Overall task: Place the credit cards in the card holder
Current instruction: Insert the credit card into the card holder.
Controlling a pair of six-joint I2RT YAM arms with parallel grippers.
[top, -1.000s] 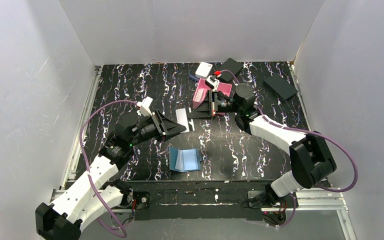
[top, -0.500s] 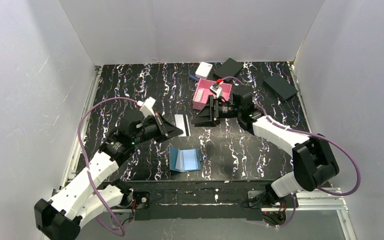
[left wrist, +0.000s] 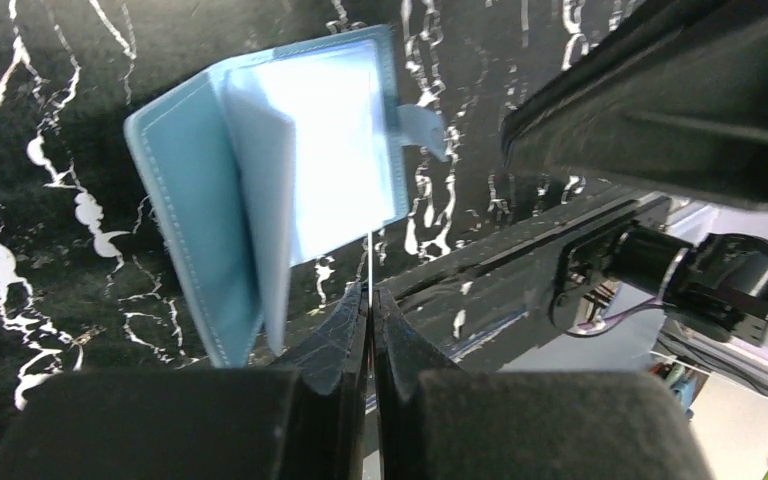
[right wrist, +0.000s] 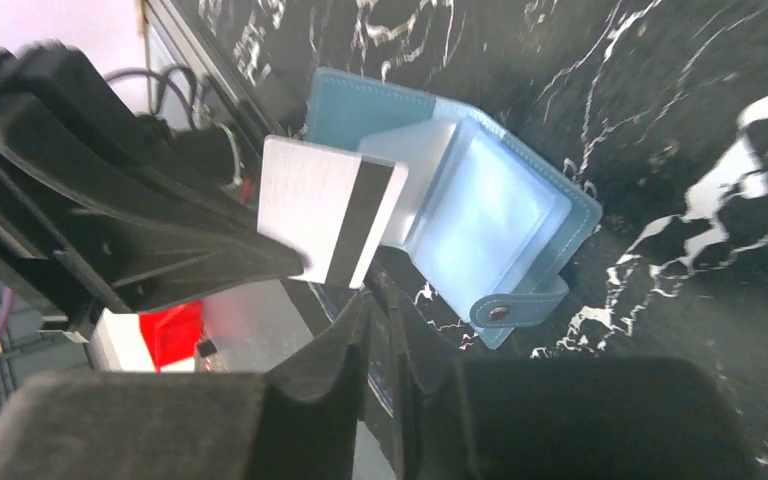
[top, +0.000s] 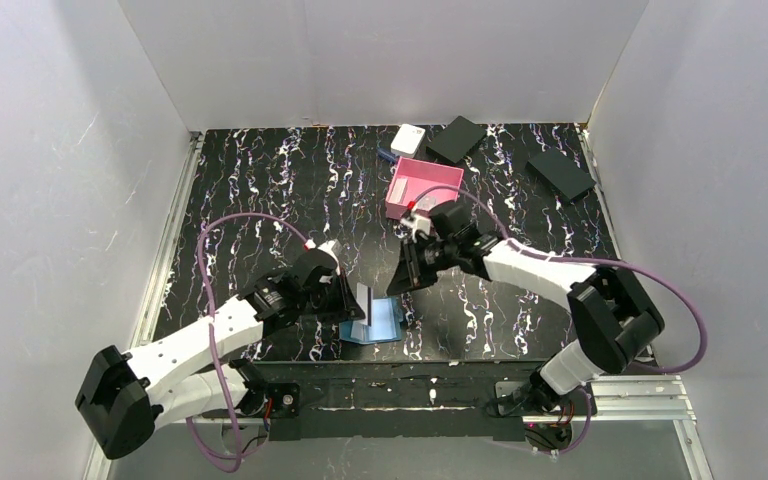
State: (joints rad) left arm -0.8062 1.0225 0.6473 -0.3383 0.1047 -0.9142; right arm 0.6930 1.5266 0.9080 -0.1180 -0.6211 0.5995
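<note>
my left gripper [left wrist: 370,295] is pinched tight on a credit card [right wrist: 330,225], silver with a dark stripe, held on edge just above the open blue card holder [right wrist: 490,220]. the card holder lies on the counter [top: 290,190] near its front edge. my right gripper [right wrist: 380,290] hovers close by, its tips almost together, and i see nothing between them.

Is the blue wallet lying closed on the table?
No, the wallet lies open, with its pale inside showing and its snap tab unfastened.
</note>
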